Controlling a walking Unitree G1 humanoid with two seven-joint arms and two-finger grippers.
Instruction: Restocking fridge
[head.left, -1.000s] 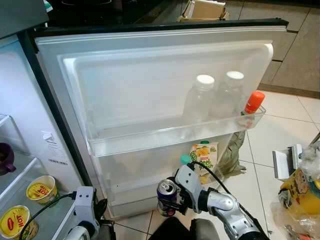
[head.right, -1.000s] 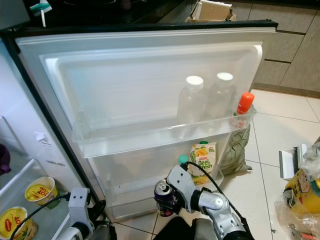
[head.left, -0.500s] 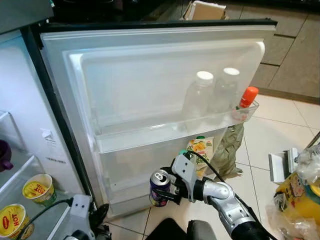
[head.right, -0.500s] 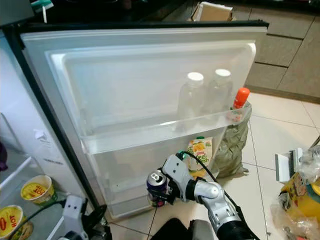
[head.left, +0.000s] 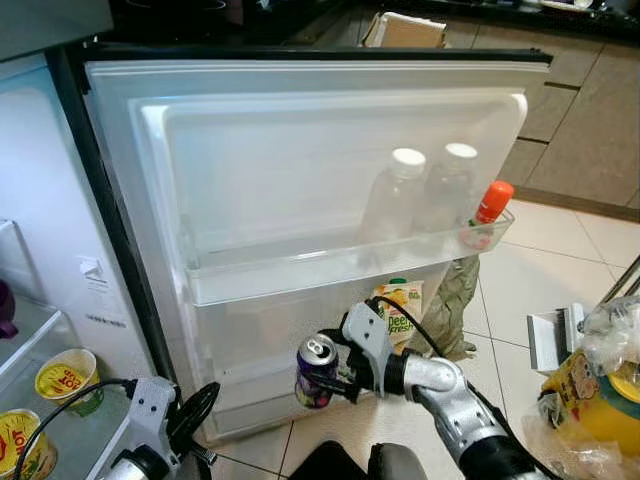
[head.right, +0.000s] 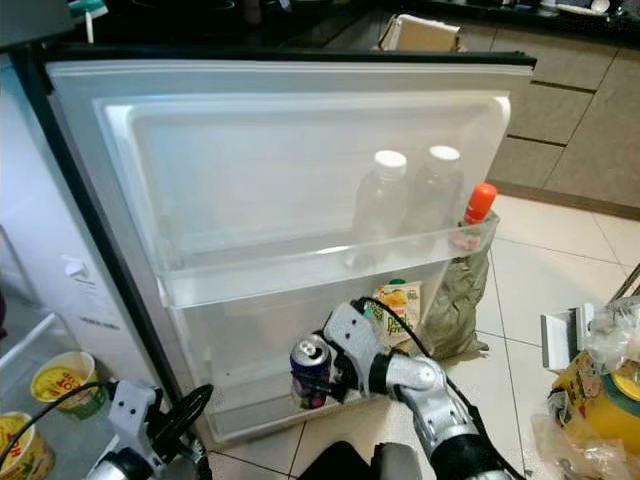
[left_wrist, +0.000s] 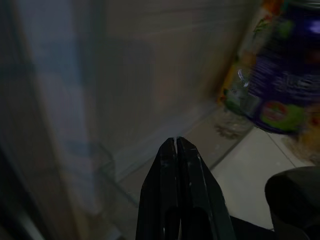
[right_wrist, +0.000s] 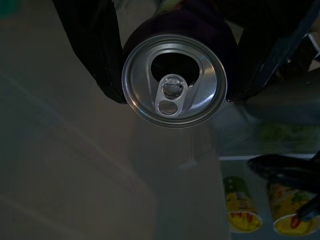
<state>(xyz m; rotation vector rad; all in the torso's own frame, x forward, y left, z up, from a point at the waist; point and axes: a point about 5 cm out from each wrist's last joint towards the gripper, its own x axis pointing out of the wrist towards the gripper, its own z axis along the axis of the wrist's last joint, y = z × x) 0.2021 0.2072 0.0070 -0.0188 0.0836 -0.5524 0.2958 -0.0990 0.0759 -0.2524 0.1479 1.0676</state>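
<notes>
My right gripper (head.left: 327, 374) is shut on a purple drink can (head.left: 315, 370), upright with its silver top (right_wrist: 174, 81) up, held low in front of the open fridge door (head.left: 300, 170). The can hangs just before the door's lower clear bin (head.left: 260, 345). A black finger (right_wrist: 95, 45) shows on each side of the can in the right wrist view. The upper door shelf (head.left: 330, 265) carries two white-capped clear bottles (head.left: 395, 200) and an orange-capped bottle (head.left: 485, 215). My left gripper (left_wrist: 175, 145) hangs low at the left by the fridge base, fingers shut on nothing.
A juice carton (head.left: 400, 310) stands in the door's lower clear bin near a green bag (head.left: 460, 300) on the tiled floor. Yellow cups (head.left: 65, 380) sit on the fridge's inner shelf at left. Bags and groceries (head.left: 590, 370) lie on the floor at right.
My right gripper has carried the can left and a little upward, closer to the lower door bin. The camera has shifted slightly.
</notes>
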